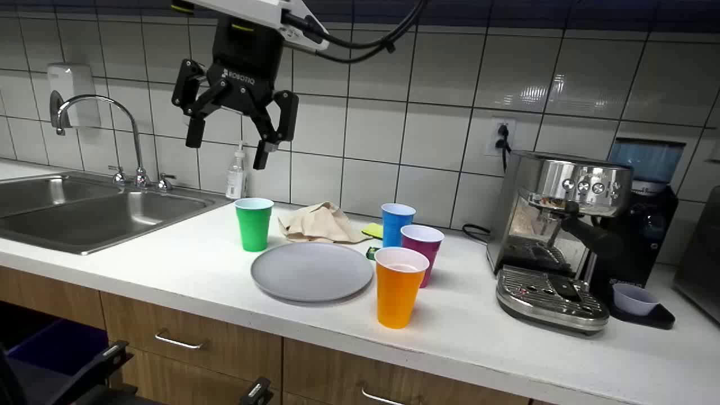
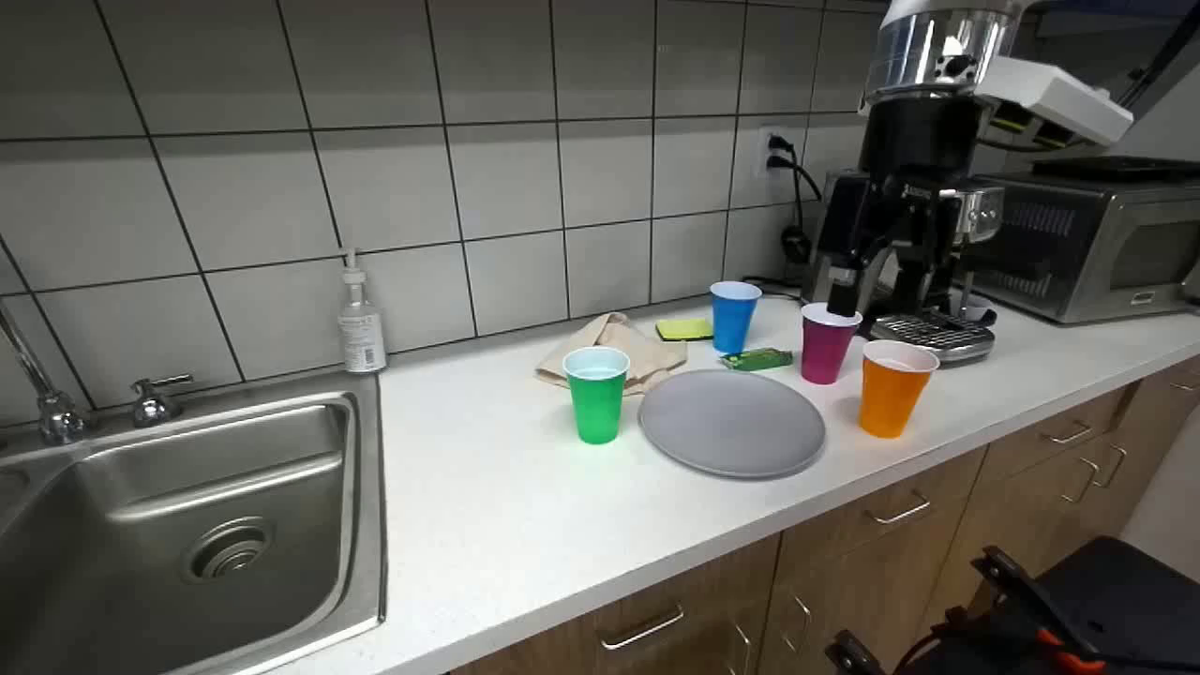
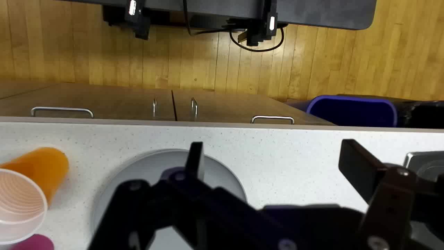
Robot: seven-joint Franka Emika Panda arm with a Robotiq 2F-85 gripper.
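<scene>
White tiles (image 1: 371, 129) back the desk (image 1: 461, 323) as your fingers (image 1: 260, 156) hang wide and empty above it; the gray plate (image 1: 312, 273) lies between the green cup (image 1: 254, 228), left, and the orange cup (image 1: 396, 295), right. Any descent is best slow, clear of both cups.

black claw (image 1: 228, 147) | grey plate (image 1: 312, 271) | green cup (image 1: 254, 228) | orange cup (image 1: 398, 295)

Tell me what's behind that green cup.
In an exterior view, a crumpled beige cloth lies partly behind the green cup. The part of it that the cup covers there cannot be seen.
</scene>
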